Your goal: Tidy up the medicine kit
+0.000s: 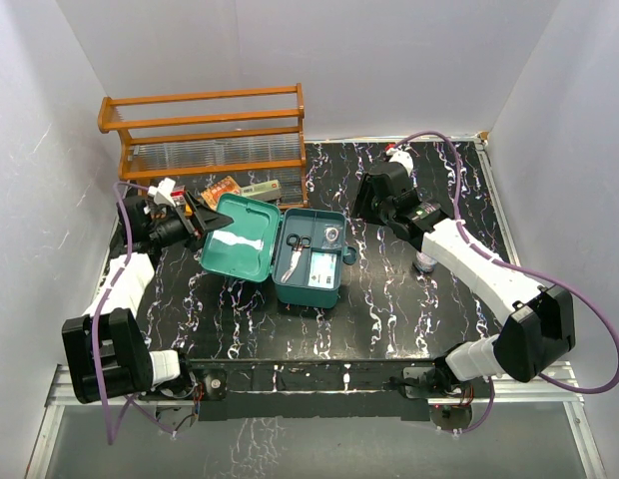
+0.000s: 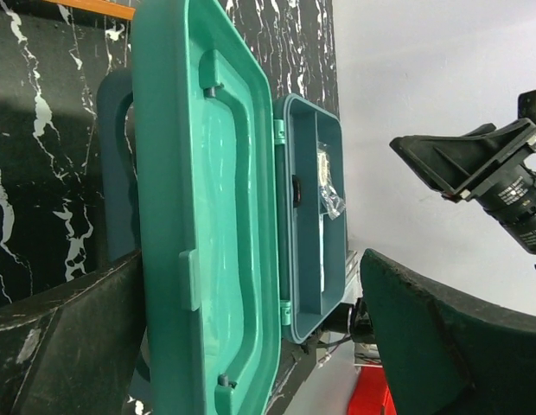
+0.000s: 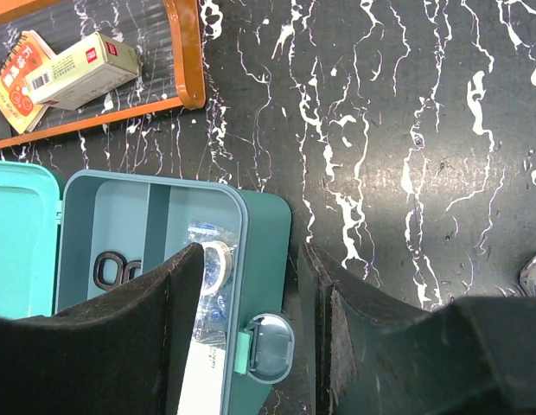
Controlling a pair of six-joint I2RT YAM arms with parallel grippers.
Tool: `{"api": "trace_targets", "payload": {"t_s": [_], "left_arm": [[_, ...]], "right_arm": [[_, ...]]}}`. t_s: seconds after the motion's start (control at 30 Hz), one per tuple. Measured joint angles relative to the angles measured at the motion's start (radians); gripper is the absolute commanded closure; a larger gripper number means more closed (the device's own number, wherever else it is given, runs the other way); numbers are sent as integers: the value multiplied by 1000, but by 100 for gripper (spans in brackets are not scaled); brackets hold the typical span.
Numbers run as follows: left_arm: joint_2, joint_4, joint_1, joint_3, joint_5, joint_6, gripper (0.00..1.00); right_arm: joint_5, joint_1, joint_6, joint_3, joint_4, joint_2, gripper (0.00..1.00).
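The teal-green medicine kit lies open mid-table, its lid folded out to the left. Scissors, a white packet and a bagged tape roll lie inside. My left gripper is open at the lid's left edge. In the left wrist view the lid stands between its spread fingers. My right gripper is open and empty. In the right wrist view it straddles the kit's right wall above the latch.
A brown wooden slatted rack stands at the back left, with medicine boxes on its lowest shelf. A small white object sits right of the kit under my right arm. White walls close in on three sides.
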Motion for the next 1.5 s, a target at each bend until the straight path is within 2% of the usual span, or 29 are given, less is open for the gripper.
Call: {"api": "trace_targets", "payload": {"t_s": [0.3,0.6,0.93,1.5], "left_arm": [[-19,-67,0,63,55,-18,3],[-117,-61,-23,93,79,-137,3],[-132,-6,-310,148,-10,-242,5],[-39,140,-489,187,-69,-354,6]], "right_arm": [[-13,-6,8,-3,0,0,54],[-19,-7,9,-4,0,0,54],[-18,-13,11,-19,6,0,54],[43,-24,48,-32,8,-85,54]]}}
